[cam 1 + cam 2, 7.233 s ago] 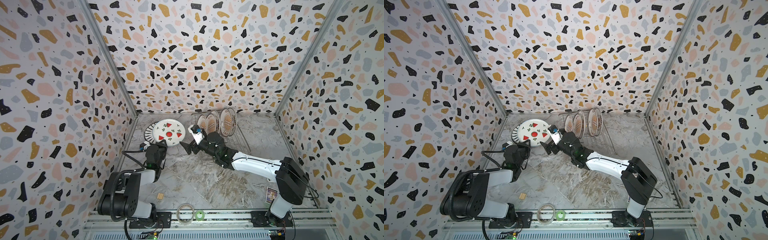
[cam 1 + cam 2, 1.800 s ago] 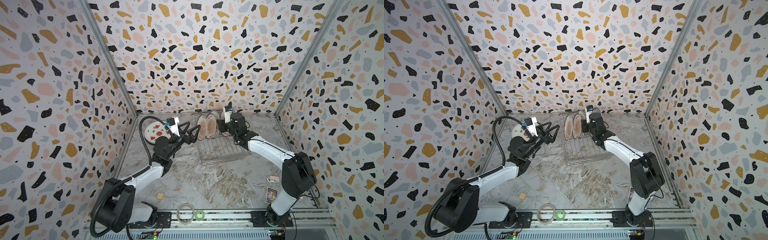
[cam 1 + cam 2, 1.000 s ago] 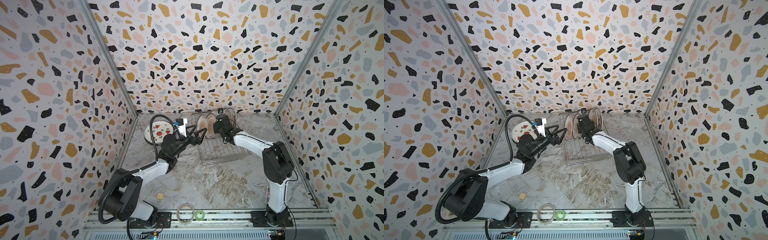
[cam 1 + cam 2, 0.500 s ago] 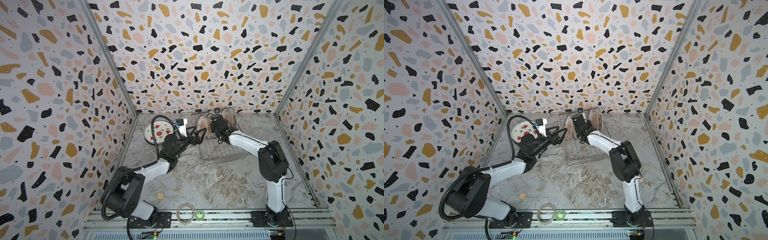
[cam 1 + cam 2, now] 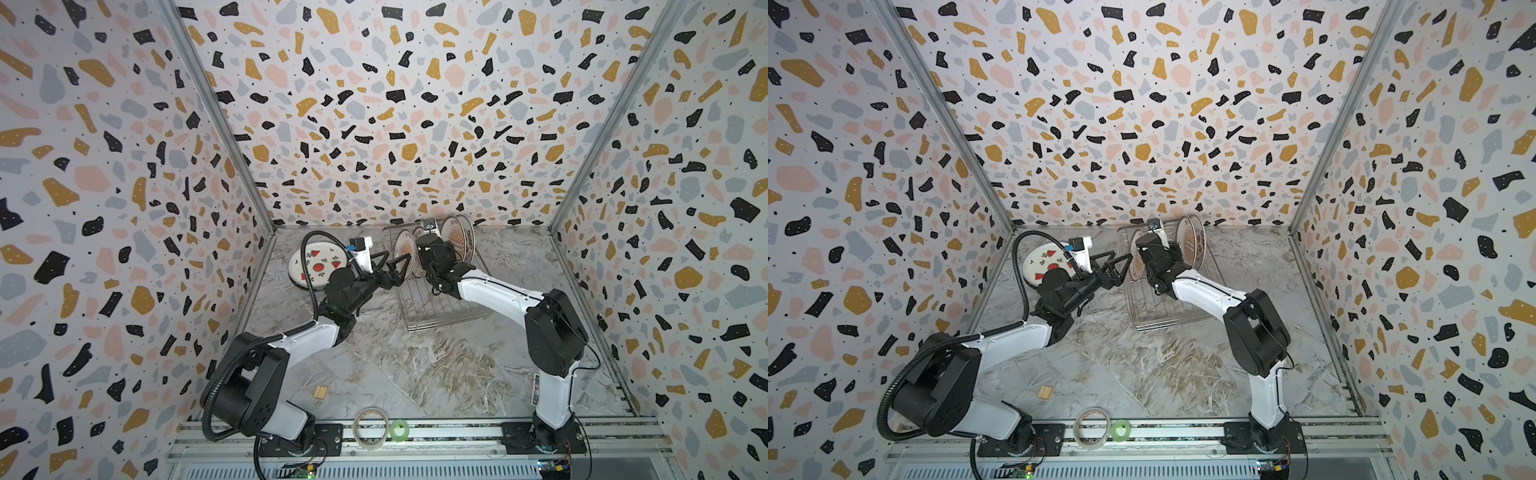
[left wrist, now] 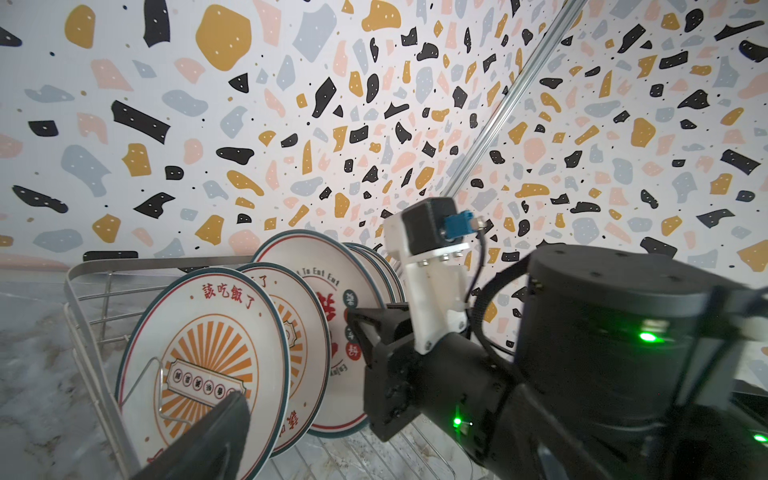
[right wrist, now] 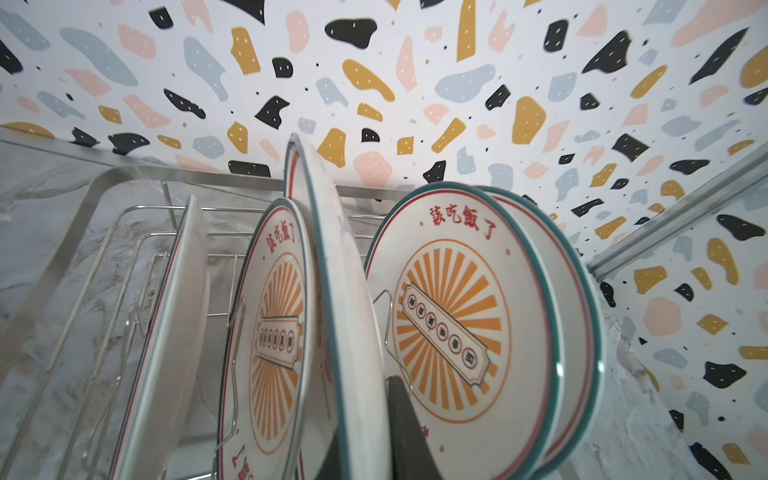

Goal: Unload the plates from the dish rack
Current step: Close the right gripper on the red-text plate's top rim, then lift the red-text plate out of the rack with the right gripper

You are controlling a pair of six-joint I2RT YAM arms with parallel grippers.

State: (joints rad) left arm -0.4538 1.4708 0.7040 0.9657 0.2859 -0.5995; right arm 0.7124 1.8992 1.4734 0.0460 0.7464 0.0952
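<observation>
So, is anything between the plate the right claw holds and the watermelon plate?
Yes: the open left claw sits beside the dish rack, on the straight path to the watermelon plate, and two sunburst plates stand racked on that side.

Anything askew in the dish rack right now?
One plate stands higher than its neighbours in the dish rack, leaning off their line. It is clamped in the right gripper's jaws, so probably mid-lift, not a fault.

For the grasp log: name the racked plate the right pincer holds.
The plate with large red characters, rising above the sunburst plates beside it in the dish rack; the right pincer is shut on its rim.
</observation>
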